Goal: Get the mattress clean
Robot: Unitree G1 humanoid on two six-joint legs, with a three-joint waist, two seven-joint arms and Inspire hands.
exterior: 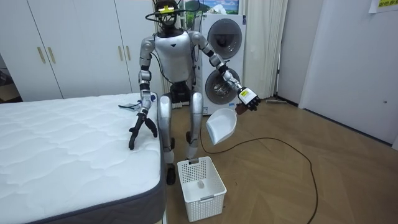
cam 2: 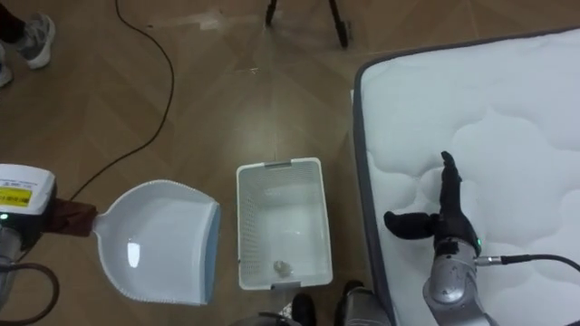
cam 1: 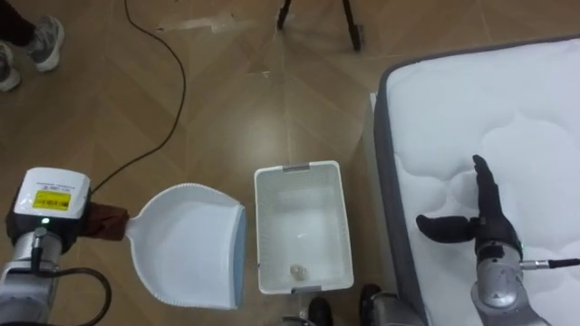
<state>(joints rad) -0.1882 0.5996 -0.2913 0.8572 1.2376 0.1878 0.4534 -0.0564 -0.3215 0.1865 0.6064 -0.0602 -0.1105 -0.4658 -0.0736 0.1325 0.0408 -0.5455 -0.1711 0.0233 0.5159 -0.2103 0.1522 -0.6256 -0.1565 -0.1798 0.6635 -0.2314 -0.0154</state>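
Dustpan (cam 1: 186,240) of white plastic, probably light and stiff and best gripped by its dark handle (cam 1: 107,223), juts from the clenched left hand (exterior: 240,106) toward the basket (cam 1: 261,226) while the right hand (cam 1: 485,222), fingers straight, touches the soft quilted mattress (cam 1: 507,100).

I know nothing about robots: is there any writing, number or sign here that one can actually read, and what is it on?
No text here can be read.
Yellow rectangular label on the wrist above the left hand, which grips the white plastic dustpan: dark print, too blurred to read.
White paper sheet on the wall, at the room view's upper right: too small to read.
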